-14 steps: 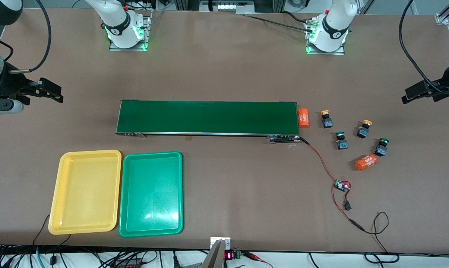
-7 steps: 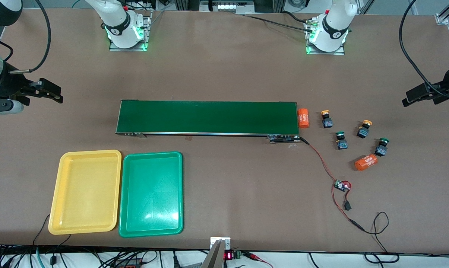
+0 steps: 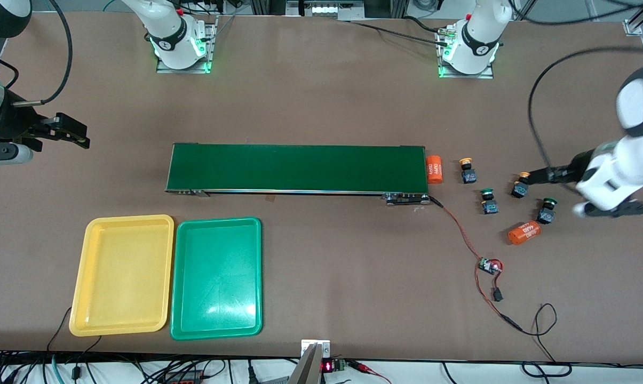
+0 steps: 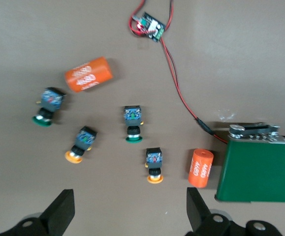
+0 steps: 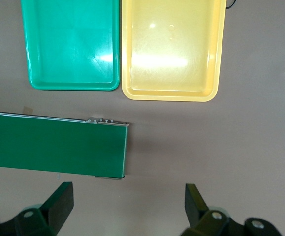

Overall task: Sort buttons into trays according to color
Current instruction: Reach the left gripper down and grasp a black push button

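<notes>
**Left arm lines up over the button cluster; trays wait empty**

While all four buttons sit on the bare table at the left arm's end, just past the end of the conveyor belt, nothing has been sorted yet. The left gripper hangs over that cluster, its tip by the yellow button that lies nearest the arm, and its fingers are spread wide with nothing between them, a stance that suits a coming descent onto one cap. The other yellow button lies beside an orange cylinder at the belt's end; one green button and the second green button lie nearer the front camera, the latter close to another orange cylinder, which could crowd a grasp.

The yellow tray and green tray sit touching side by side at the right arm's end, both empty, so the belt probably serves to carry pieces across. The right gripper waits there with fingers parted, holding nothing.
</notes>
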Robot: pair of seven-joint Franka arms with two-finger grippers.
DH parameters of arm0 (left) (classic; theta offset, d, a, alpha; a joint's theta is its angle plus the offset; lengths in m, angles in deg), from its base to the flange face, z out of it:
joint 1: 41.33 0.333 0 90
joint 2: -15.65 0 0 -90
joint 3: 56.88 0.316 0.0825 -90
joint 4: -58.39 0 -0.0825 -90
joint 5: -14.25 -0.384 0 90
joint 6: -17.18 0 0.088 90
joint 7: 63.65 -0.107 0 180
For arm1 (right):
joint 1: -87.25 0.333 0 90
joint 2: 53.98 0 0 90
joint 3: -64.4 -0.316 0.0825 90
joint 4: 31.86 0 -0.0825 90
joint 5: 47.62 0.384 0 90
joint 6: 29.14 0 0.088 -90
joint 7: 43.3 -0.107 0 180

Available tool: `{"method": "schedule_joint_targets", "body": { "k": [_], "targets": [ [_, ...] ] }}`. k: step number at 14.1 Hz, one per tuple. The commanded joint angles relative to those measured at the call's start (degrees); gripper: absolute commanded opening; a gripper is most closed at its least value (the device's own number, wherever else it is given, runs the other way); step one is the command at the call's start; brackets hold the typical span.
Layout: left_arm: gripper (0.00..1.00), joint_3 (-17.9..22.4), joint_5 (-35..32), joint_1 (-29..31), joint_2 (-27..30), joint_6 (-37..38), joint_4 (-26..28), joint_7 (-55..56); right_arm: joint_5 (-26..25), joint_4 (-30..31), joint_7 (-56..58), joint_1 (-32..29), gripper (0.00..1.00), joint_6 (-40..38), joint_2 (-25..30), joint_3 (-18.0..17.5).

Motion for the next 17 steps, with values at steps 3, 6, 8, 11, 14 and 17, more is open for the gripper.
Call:
{"method": "schedule_joint_targets", "body": {
  "k": [3,6,8,11,14,17],
  "targets": [
    [1.00,-0.82,1.05,-0.38,-5.16,-6.13,4.48,-0.83,0.20,0.68,0.13,-0.26,1.00,0.25,0.83,-0.09],
    [1.00,-1.09,0.96,0.14,-8.23,-11.73,7.21,-0.48,0.20,0.68,0.13,-0.35,1.00,-0.02,0.83,0.00],
    [1.00,-1.09,0.87,0.14,-11.92,-16.39,8.36,-0.74,0.29,0.68,0.05,-0.70,1.00,-0.11,0.91,0.09],
    [1.00,-1.09,0.34,0.58,-15.09,-20.62,8.19,-1.01,0.29,0.68,0.13,-0.79,1.00,-0.11,0.83,0.09],
    [1.00,-1.09,0.26,1.20,-17.46,-21.42,8.89,-1.01,0.29,0.68,0.13,-0.79,1.00,0.16,0.74,0.09],
    [0.91,-1.17,0.43,1.20,-17.91,-21.43,9.33,-0.92,0.38,0.68,0.22,-0.87,1.00,0.33,0.74,0.00]
  ]
}}
